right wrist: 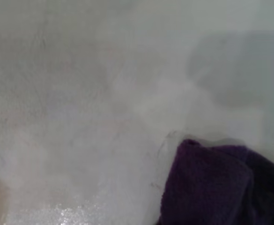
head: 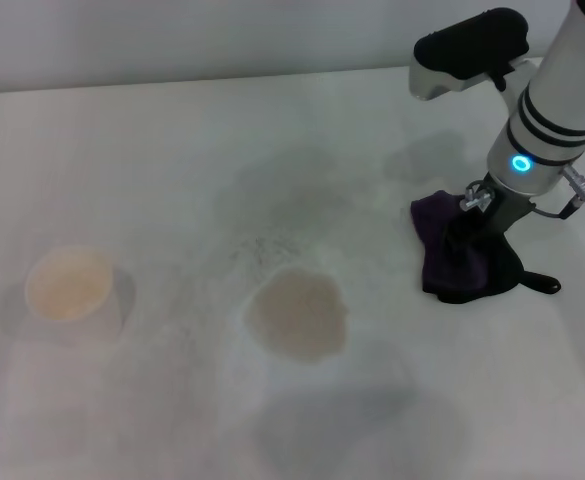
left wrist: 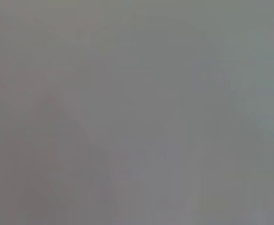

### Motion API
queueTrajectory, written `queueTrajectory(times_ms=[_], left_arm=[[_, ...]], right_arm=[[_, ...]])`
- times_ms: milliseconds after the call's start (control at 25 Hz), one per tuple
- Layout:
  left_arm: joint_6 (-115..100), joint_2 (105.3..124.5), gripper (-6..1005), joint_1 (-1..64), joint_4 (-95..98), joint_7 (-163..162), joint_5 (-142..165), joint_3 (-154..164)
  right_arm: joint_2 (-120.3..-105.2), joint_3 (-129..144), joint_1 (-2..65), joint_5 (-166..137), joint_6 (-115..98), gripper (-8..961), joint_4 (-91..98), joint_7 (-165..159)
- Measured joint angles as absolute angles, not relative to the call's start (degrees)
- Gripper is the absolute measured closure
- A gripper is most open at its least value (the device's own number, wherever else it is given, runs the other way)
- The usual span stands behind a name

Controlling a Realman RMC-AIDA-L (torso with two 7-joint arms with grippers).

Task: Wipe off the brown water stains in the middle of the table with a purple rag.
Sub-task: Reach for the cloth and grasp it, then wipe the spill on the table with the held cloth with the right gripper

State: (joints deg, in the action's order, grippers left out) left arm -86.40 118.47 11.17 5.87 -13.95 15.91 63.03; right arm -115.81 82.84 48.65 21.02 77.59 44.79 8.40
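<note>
The brown water stain (head: 297, 315) is a roundish tan puddle in the middle of the white table (head: 172, 150). The purple rag (head: 442, 255) lies bunched to the right of it, a hand's width away, with its black tab (head: 544, 285) flat on the table. My right gripper (head: 477, 232) reaches straight down into the top of the rag and is closing on it; its fingertips are buried in the cloth. The rag also fills the corner of the right wrist view (right wrist: 211, 187). My left gripper is out of view; the left wrist view shows only plain grey.
A white paper cup (head: 70, 285) with tan liquid stands at the left of the table. Faint grey speckled smudges (head: 267, 245) lie just behind the stain. A large faint shadow patch (head: 357, 420) lies at the front.
</note>
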Motion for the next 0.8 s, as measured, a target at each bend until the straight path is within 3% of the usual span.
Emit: queueTrajectory(times_ms=[240,440,800], left_arm=[[-86.40,118.53,104,11.17,5.82,-13.57,15.91,63.09],[-86.40,118.63,104,11.16,5.80,-13.50,15.91,63.03],[-86.40,118.70,107,11.27,5.80,-13.51,15.90,63.05]], right_arm=[[-115.97,83.40,48.15,21.28,77.65,598,46.33,8.51],[-116.02,84.57,48.04,21.33,77.64,817,46.57,8.51],[-116.11,89.11,48.43,27.04,76.46,855,47.78,8.55]])
